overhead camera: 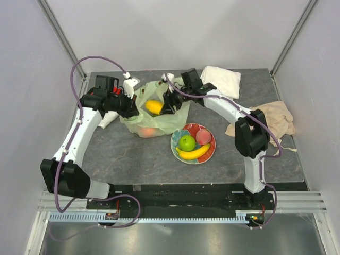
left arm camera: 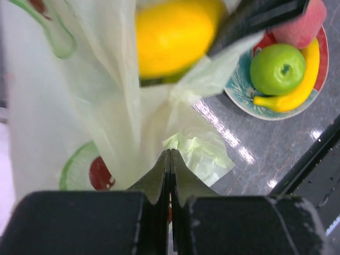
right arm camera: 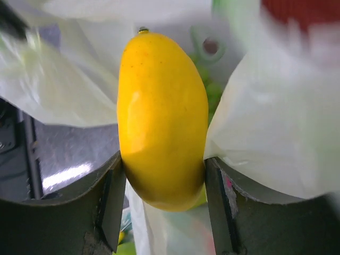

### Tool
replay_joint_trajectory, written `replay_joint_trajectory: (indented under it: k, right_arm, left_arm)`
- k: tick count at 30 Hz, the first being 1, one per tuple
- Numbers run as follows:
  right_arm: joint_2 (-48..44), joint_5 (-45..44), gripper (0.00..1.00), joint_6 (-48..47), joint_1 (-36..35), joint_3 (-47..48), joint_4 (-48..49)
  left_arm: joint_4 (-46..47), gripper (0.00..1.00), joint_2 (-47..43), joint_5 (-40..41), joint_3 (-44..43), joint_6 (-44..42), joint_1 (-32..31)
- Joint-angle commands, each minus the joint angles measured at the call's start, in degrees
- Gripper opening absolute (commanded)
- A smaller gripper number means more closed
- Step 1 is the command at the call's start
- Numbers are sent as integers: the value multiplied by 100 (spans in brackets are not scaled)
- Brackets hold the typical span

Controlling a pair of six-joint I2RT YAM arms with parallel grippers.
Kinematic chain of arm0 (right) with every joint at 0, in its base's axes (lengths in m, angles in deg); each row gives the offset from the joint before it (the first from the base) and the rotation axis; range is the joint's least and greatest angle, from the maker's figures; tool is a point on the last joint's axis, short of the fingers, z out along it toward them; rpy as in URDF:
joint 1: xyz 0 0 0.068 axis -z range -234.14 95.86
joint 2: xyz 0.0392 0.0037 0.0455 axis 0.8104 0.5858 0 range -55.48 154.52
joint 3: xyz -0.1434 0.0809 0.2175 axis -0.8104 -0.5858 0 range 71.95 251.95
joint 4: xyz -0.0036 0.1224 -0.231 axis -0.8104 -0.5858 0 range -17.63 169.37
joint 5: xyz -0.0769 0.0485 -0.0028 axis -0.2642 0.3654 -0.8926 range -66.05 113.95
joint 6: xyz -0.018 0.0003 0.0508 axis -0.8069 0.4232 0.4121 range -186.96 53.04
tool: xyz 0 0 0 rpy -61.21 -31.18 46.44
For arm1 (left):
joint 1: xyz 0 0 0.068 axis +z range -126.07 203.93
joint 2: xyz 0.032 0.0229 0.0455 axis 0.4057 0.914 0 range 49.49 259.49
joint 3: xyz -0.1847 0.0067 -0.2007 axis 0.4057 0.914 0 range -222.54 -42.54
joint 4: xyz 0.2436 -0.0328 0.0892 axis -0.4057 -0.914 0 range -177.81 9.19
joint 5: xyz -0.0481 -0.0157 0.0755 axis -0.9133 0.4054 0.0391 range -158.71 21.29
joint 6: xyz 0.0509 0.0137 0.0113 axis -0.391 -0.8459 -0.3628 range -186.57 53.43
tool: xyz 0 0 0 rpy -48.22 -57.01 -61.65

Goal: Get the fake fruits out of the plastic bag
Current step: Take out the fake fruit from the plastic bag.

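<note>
Partway through: apple (overhead camera: 187, 142), peach (overhead camera: 203, 137), banana (overhead camera: 194, 154) on the near-right plate (overhead camera: 194, 126), yellow fruit (right arm camera: 162, 119) pinched in right fingers (right arm camera: 109, 212), left fingers (left arm camera: 159, 180) pressed together on the bag (overhead camera: 175, 119), orange fruit (overhead camera: 149, 130) apparently left inside.

The grey table (overhead camera: 133, 156) bears a plastic bag (overhead camera: 176, 121), plate (overhead camera: 173, 144), towel (overhead camera: 221, 81) and cloth (overhead camera: 276, 118).

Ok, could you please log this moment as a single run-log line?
left gripper: shut on plastic bag | right gripper: shut on yellow fruit | plate: green apple, banana, peach
</note>
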Motion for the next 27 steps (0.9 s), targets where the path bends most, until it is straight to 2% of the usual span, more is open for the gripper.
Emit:
replay_joint_trajectory:
  k: [1,7,11,18,20,26,27]
  right_arm:
    - [315,705,55,2,-20,-157,-441]
    - [764,616,53,-192,-55,432,-503]
    - [177,1221,56,-60,-37,643,-503]
    - [-607,1854,59,125,-2,301,-758]
    - [-581,2162,61,344,24,283,-775]
    - [-396,3014,57,1091,208,581,-636]
    - [-379,3225,57,1553,235,591,-391]
  left_arm:
    - [352,2,210,338,-507,232,12]
    - [369,2,246,1015,-386,-119,12]
    - [369,2,123,1139,-139,-216,12]
    - [466,2,166,1068,-50,-137,12]
    - [484,2,210,1068,-112,-129,12]
    - [492,1,281,1173,-270,-49,12]
    - [484,2,289,1191,-288,-58,12]
